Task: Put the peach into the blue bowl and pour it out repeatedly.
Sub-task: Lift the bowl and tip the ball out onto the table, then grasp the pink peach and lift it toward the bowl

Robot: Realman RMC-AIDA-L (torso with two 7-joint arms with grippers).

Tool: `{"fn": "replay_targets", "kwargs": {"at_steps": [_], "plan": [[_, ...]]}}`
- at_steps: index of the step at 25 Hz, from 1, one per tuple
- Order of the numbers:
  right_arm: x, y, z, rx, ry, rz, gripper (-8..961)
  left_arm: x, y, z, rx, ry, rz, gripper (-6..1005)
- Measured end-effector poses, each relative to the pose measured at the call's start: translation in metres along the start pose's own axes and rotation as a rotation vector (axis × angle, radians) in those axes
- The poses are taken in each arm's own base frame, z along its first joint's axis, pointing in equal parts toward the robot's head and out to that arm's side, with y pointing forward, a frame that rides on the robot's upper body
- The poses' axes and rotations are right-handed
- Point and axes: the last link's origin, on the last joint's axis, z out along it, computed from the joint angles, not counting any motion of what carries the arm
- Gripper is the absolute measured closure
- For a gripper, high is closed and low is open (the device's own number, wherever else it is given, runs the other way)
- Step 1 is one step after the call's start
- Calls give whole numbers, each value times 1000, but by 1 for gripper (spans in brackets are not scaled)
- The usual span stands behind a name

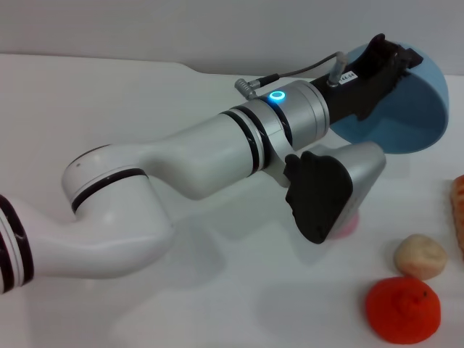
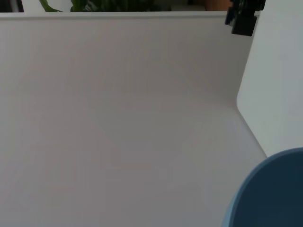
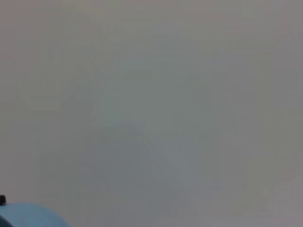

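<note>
One arm is at work: the left pincer (image 1: 395, 54) pinches the rim of the blue bowl (image 1: 413, 109), which is tipped on its side at two o'clock in the air above the white table (image 1: 145, 94). Peach (image 1: 349, 226) lies on the table just below the bowl, mostly hidden behind the wrist camera housing. Cream lumpy ball (image 1: 420, 257) and red-orange fruit (image 1: 403, 309) sit at five o'clock. Right pincer is not seen.

Work surface and surroundings

A plain white table top (image 1: 145, 101) is seen under even, diffuse light. It is bordered at the rear by a low white wall (image 2: 118, 52). Green plant leaves (image 2: 94, 4) are visible beyond the wall's upper edge in the left wrist view.
</note>
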Motion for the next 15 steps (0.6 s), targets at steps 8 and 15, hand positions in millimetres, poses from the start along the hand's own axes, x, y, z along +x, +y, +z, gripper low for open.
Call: {"fn": "replay_targets", "kwargs": {"at_steps": [8,15], "plan": [[1,-2,3,-3,21,150,361,-38,-4,5,52,-166,-517,1000],[0,13,33,-330,381,367,367,-78,2,7,56,-342,-1020,1001]]}}
